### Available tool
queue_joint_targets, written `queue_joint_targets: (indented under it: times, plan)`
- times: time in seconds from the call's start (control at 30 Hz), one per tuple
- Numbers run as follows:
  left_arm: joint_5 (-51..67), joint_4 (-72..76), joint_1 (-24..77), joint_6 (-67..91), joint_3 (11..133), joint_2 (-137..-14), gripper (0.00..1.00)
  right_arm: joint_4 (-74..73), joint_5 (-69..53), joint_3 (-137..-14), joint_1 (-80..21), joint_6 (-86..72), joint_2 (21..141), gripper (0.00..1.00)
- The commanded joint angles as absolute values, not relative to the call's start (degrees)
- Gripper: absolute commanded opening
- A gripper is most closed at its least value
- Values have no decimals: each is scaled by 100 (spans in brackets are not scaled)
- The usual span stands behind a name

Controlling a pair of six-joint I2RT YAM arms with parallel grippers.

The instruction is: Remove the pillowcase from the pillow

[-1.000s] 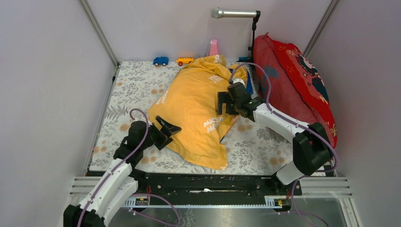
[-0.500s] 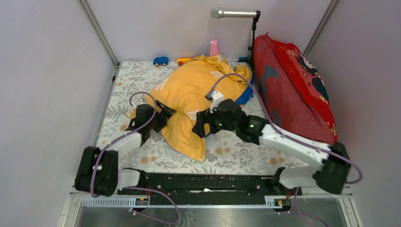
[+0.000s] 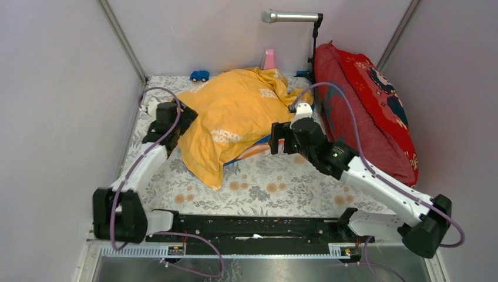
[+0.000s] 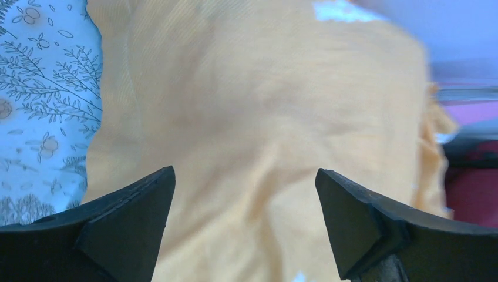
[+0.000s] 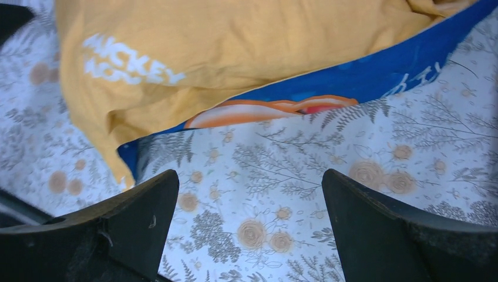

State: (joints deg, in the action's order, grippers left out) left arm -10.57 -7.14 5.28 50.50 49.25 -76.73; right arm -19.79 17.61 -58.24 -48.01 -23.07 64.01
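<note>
Since the earlier frame the pillowcase point(image 3: 235, 114) has shifted a little to the left on the tabletop point(image 3: 282, 182). We see the left gripper point(image 4: 244, 226) open over its orange cloth and the right gripper point(image 5: 249, 229) open, empty, near its blue underside; the pillow is in view at the right.

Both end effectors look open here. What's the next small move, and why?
Probably lower the left end effector and close it on the pillowcase. Its jaws stand open with orange fabric filling the gap, while the right end effector, also open, hangs over the floral mat beside the pillowcase's blue edge.
</note>
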Motion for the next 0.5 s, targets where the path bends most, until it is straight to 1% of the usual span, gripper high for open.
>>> queue_joint_targets:
  times: [0.0,0.1,0.2,0.33,0.47]
  plan:
    - [-1514,-1597,859,5567,4863,-6240,99,-1946,1746,-5936,-4405,-2455,6699,99]
    - [-1388,-1951,1375,5494,4873,-5756,99,-1950,1826,-6169,-4341,-2434,6991,99]
    - [-1265,-2108,2008,5487,4886,-5703,99,-1966,2057,-6282,-4341,-2362,7079,99]
    - [-1601,-2082,2882,5345,5022,-6311,99,-1963,2244,-6189,-4320,-2302,6891,99]
    - [-1661,-1975,3032,4892,5417,-7311,99,-1989,2184,-6070,-4308,-2257,6602,99]
